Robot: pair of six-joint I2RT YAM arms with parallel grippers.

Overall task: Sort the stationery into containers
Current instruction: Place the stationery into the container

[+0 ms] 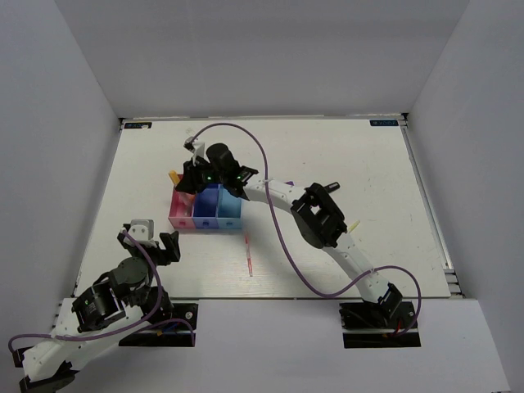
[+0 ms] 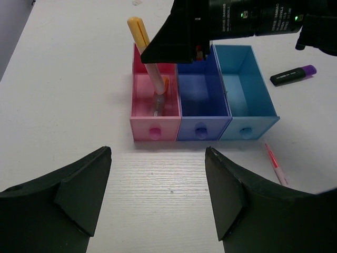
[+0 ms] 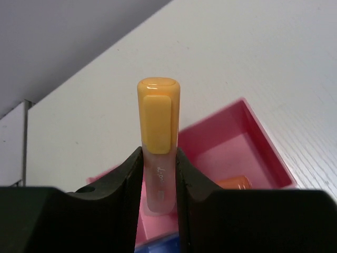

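Reaching over the table (image 1: 327, 155), the right gripper (image 3: 158, 176) pinches a peach marker (image 3: 158, 121) tight around its barrel. The marker's long axis stands nearly upright, slightly tilted, with its lower end down inside the pink bin (image 2: 154, 129), so release looks like a plain straight drop. On the pink bin's near side, well apart, the left gripper (image 2: 158, 153) gapes wide, holding nothing.

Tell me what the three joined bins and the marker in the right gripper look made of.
Bins: likely moulded plastic; thin crisp walls, uniform saturated colour, smooth sheen, the pink bin perhaps slightly translucent. Marker: probably plastic too; frosted see-through barrel, opaque glossy orange cap with a glint on top. The right gripper holding it has matte black fingers, material unclear.
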